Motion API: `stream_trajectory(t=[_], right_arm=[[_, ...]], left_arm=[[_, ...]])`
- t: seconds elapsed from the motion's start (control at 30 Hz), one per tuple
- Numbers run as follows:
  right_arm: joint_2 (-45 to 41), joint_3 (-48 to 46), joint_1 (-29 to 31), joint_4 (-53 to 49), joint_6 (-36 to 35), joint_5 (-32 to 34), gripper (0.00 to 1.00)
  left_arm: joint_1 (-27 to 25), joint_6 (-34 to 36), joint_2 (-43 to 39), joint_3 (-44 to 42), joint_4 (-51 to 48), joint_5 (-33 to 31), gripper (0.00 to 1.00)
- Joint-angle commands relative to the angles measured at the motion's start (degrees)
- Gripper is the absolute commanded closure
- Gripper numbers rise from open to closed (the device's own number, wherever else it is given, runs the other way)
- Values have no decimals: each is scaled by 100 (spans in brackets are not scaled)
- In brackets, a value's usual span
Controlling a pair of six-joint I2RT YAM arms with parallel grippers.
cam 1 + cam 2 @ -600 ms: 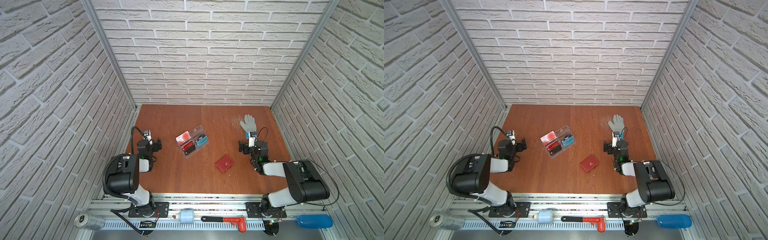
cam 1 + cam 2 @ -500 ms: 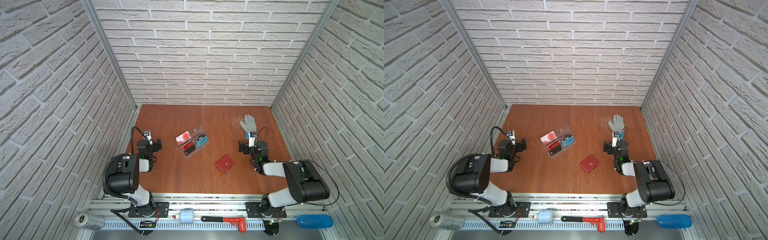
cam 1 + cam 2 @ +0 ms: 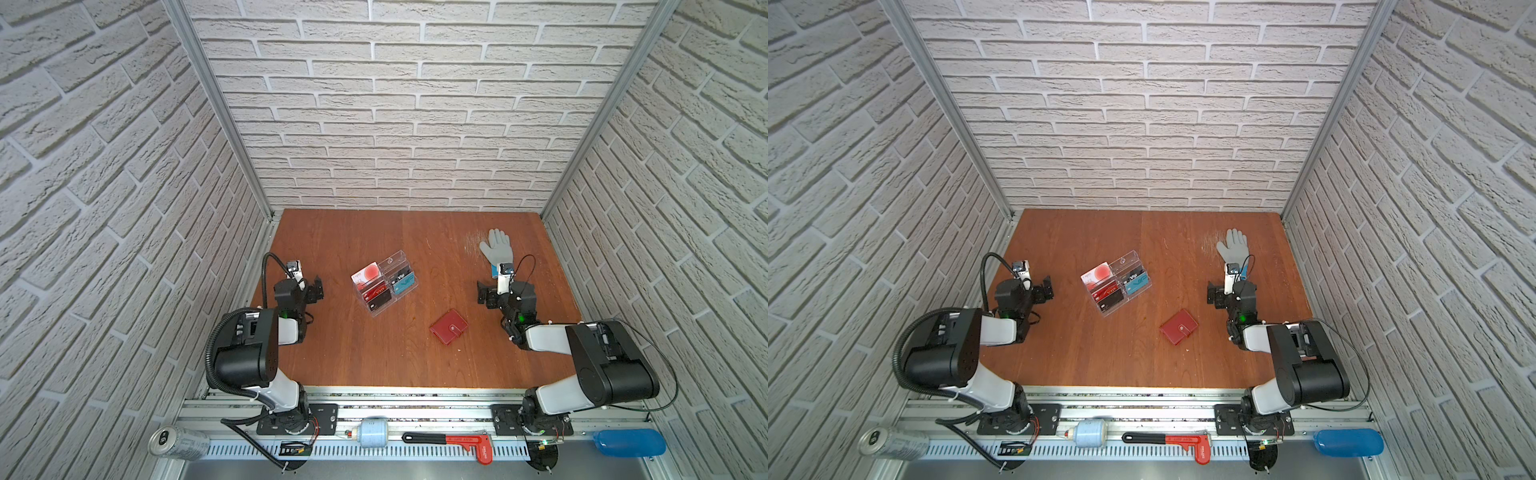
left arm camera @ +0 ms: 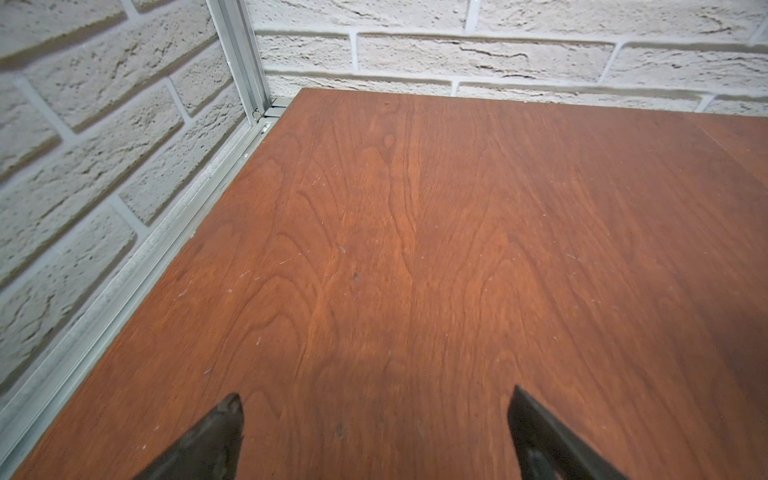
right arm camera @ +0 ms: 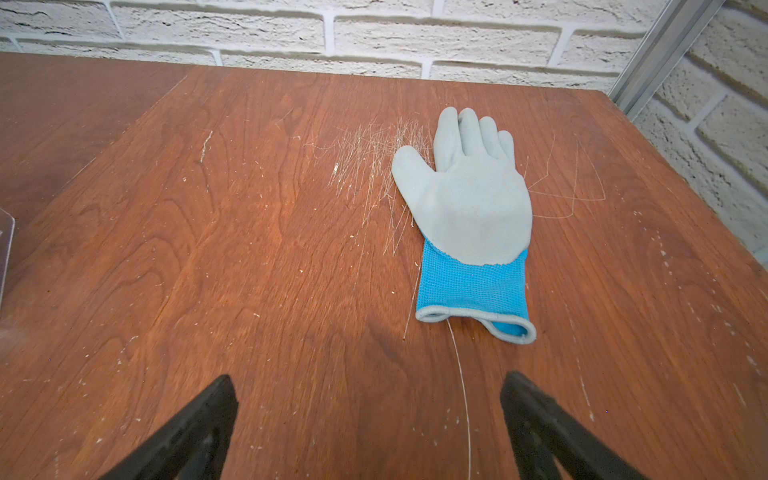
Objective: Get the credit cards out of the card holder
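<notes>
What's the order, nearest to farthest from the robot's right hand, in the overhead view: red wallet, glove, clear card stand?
From the right hand:
1. Glove, just beyond it.
2. Red wallet, toward the front middle.
3. Clear card stand, across the middle.

"VIP" on the display cards is the only print that reads

In both top views the word "VIP" stands in pale letters on the teal card (image 3: 405, 284) in the clear acrylic card stand (image 3: 395, 255). It appears again in white on the black card (image 3: 1133, 276) in the tier just behind it. The red card (image 3: 375, 291) in the neighbouring column bears slanted lettering that may be the same word, but it is too small to be sure. Pale lettering on the handle of the red pipe wrench (image 3: 461, 439) on the front rail cannot be read.
</notes>
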Motion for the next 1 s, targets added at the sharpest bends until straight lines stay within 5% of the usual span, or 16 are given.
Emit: stream_trajectory(t=[0.0,0.97], right_arm=[[-123,91,-24,176,-16,-24,0],[-138,91,-24,164,-4,-21,0]], left_arm=[[-39,99,-13,61,186,-34,2],[16,72,-9,48,196,77,2]])
